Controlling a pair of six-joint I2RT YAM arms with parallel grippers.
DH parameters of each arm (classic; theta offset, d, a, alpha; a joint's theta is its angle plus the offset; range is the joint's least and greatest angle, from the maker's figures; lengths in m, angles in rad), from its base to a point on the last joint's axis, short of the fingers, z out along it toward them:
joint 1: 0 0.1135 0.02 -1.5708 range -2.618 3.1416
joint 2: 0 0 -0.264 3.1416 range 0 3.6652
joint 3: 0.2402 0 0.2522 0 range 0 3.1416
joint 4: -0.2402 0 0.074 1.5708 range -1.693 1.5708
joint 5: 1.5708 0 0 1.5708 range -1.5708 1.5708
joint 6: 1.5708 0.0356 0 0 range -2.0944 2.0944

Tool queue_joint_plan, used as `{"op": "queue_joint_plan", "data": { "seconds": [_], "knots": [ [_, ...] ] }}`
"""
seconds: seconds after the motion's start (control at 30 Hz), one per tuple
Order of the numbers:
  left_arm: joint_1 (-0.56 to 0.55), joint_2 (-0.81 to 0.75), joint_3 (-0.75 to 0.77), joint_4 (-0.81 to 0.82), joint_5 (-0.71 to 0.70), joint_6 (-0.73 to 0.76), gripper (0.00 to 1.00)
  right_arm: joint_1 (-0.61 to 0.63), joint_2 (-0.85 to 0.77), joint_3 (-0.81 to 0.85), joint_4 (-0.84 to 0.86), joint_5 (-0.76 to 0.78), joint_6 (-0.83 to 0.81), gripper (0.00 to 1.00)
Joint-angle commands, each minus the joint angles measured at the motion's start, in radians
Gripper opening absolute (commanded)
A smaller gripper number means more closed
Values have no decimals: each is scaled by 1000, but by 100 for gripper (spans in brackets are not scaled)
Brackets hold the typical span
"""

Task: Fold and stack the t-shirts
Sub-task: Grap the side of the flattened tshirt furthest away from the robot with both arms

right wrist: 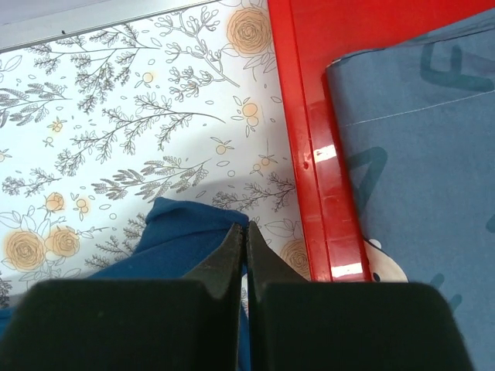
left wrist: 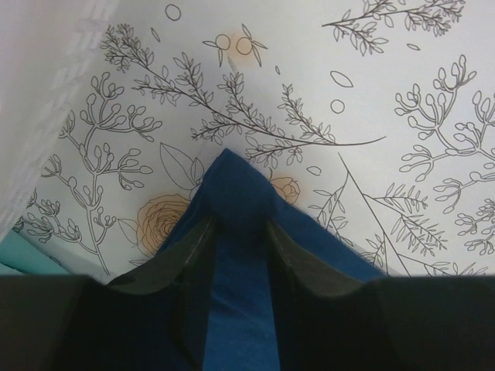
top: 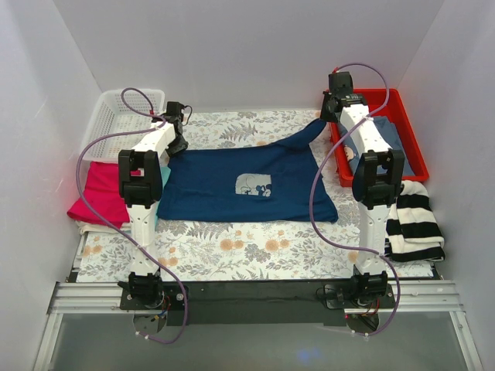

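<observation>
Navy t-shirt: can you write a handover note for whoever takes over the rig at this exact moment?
Left gripper: slightly open at the far left corner of the navy t-shirt.
Right gripper: shut, apparently pinching its far right sleeve beside the red bin.
The navy t-shirt lies spread on the table, print up. A red-pink tee looks folded at the left edge. A blue-grey garment is in the bin and a striped garment lies at the right.
Done: navy one spread out.
Left: fold it and stack it; the others probably follow.
</observation>
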Motion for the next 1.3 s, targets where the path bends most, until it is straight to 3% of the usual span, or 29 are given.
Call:
{"op": "queue_joint_plan", "data": {
  "seconds": [0.0, 0.23, 0.7, 1.03, 1.27],
  "knots": [
    [-6, -16, -17, -33, 36, 11, 33, -6, -39, 38, 6, 48, -12, 1],
    [-6, -24, 12, -17, 23, 14, 39, -9, -50, 29, 6, 68, -18, 1],
    [-9, -67, 82, 52, -8, 10, 40, -13, -53, 9, 8, 51, -17, 1],
    [-9, 48, 180, -10, -26, 5, 41, -13, -51, -11, 8, 45, -12, 1],
    [-11, 77, 168, -56, -11, -12, 41, -15, -65, -37, 8, 52, -11, 1]
  ]
}}
